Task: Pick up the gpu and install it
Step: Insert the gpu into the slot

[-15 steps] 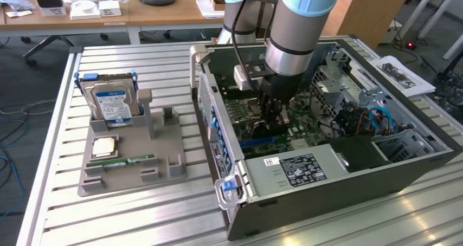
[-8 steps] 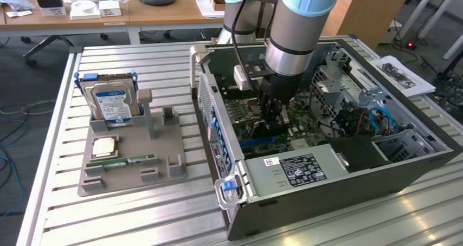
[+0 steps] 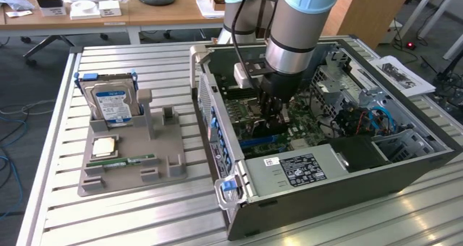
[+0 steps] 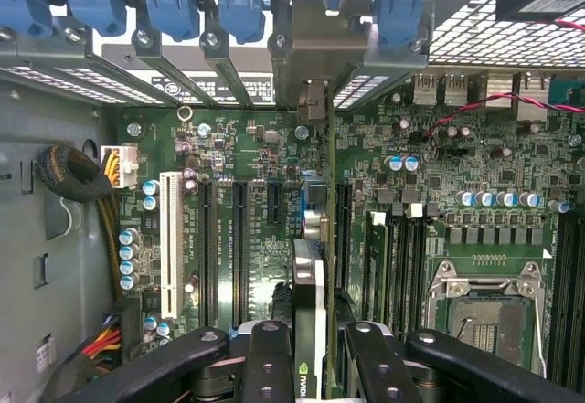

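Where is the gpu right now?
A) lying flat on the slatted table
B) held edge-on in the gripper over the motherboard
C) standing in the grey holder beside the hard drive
B: in the wrist view the gpu sits edge-on between the fingers of the gripper, above the motherboard inside the computer case.

Wooden desk point(image 3: 166, 14) — grey floor point(image 3: 36, 78).

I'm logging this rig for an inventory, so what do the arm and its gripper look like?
The arm is a silver-grey cylinder with a pale blue joint cover and a black band. A black cable runs beside it to a small pale box at the wrist. The gripper is black; its fingers are jointed links with round silver rivets.
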